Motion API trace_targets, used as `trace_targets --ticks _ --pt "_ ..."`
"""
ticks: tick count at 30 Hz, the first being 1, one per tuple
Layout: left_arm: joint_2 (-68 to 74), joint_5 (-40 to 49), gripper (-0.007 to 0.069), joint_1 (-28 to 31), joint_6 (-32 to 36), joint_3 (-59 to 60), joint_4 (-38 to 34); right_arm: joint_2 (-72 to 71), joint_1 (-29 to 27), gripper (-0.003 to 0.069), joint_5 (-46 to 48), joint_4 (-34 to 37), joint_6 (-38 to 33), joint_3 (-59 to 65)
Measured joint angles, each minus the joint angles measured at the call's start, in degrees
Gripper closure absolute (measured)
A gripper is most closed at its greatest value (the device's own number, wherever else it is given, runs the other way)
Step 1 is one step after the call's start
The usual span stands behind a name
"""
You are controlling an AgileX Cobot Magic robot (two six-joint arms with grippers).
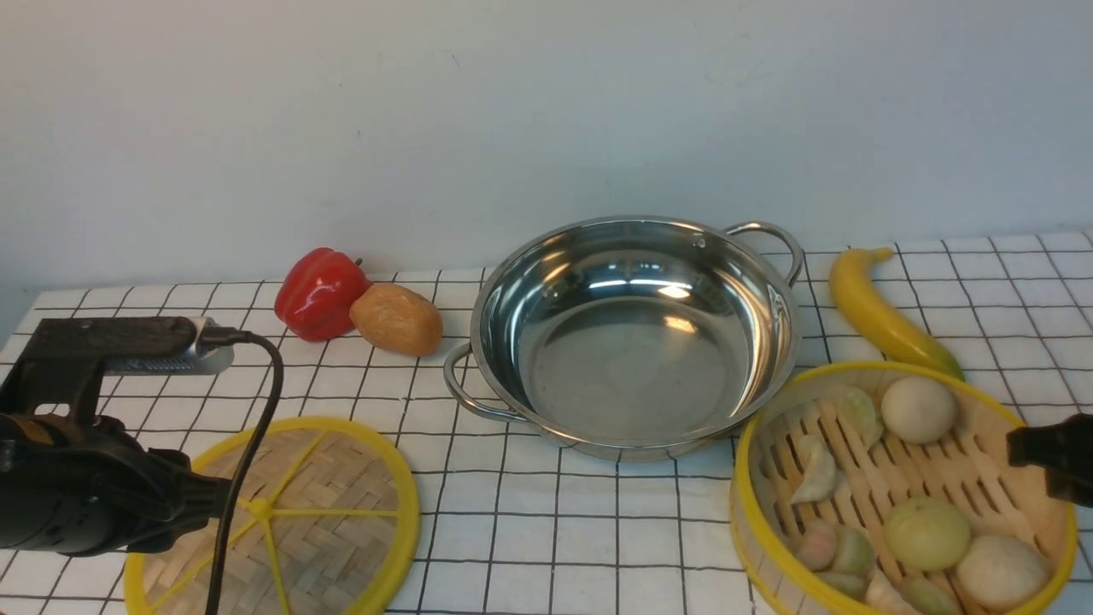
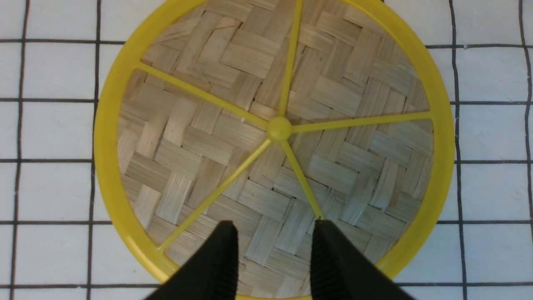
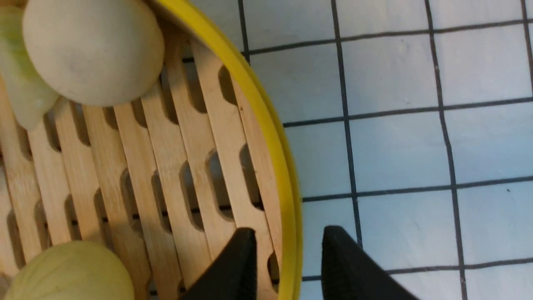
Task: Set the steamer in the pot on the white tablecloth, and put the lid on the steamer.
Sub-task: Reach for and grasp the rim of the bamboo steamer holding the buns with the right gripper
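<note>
The shiny steel pot (image 1: 632, 333) stands empty mid-table on the white tablecloth (image 1: 546, 530). At the front right sits the steamer (image 1: 897, 495), a yellow-rimmed bamboo basket with buns and dumplings. My right gripper (image 3: 287, 235) is open above the steamer's right edge, one finger over the slatted floor and one outside, with the steamer's yellow rim (image 3: 266, 125) between them and a gap on each side. The lid (image 1: 282, 512), a woven disc with yellow spokes, lies flat at the front left. My left gripper (image 2: 272, 229) hangs open over the lid (image 2: 278, 128), holding nothing.
A red bell pepper (image 1: 320, 293) and a brown potato (image 1: 397, 319) lie left of the pot near the back. A yellow banana-shaped fruit (image 1: 884, 316) lies between the pot's right handle and the steamer. A pale wall stands behind the table.
</note>
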Motion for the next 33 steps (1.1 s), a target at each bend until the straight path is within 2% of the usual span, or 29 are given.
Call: trace_targets --ticks 11,17,22,25,30,33 --pt "0.0 0.0 0.0382 0.0 0.0 0.0 0.0 8.87 0.0 0.043 -1.1 0.0 0.23 -0.04" --pt "0.0 0.0 0.0382 0.0 0.0 0.0 0.0 10.21 0.0 0.0597 0.37 -0.03 0.9 -1.86" --pt "0.07 0.0 0.0382 0.0 0.0 0.0 -0.04 10.57 0.06 0.0601 7.6 -1.45 -0.23 -6.33" --pt "0.07 0.0 0.0382 0.0 0.0 0.0 -0.04 10.57 0.06 0.0601 16.85 -4.03 -1.35 -11.86" --pt "0.07 0.0 0.0382 0.0 0.0 0.0 -0.04 10.57 0.06 0.0601 26.43 -6.17 -4.07 -18.75" --pt "0.07 0.0 0.0382 0.0 0.05 0.0 -0.04 10.57 0.06 0.0601 29.09 -6.22 -5.09 -21.72"
